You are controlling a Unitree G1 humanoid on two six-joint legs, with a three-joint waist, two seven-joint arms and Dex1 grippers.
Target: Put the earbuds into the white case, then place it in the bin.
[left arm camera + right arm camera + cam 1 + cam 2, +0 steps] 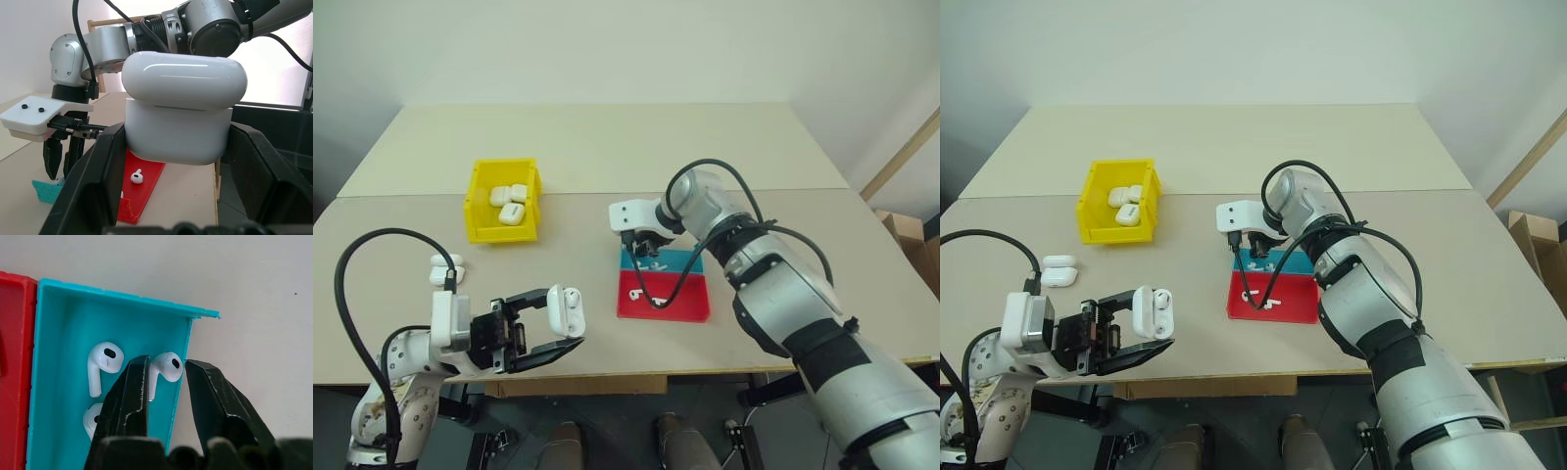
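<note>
My left gripper (pixel 564 319) is shut on a white case (pixel 567 304), held upright above the table's front edge with its lid (pixel 183 81) on top. My right gripper (pixel 166 362) points down into the blue half of a tray (pixel 677 262). Its fingers are open and straddle one earbud (pixel 169 366) lying against the blue wall. One fingertip (pixel 138 377) touches that earbud's stem; the other (pixel 210 391) is outside the wall. Two more earbuds (pixel 104 358) lie beside it in the blue half. Two other earbuds lie in the red half (pixel 683 300). The yellow bin (pixel 478 217) stands back left.
Several white cases (pixel 510 203) lie in the bin. One more case sits on the table at the left, behind my left arm. A black cable (pixel 656 294) from my right arm hangs over the red half of the tray.
</note>
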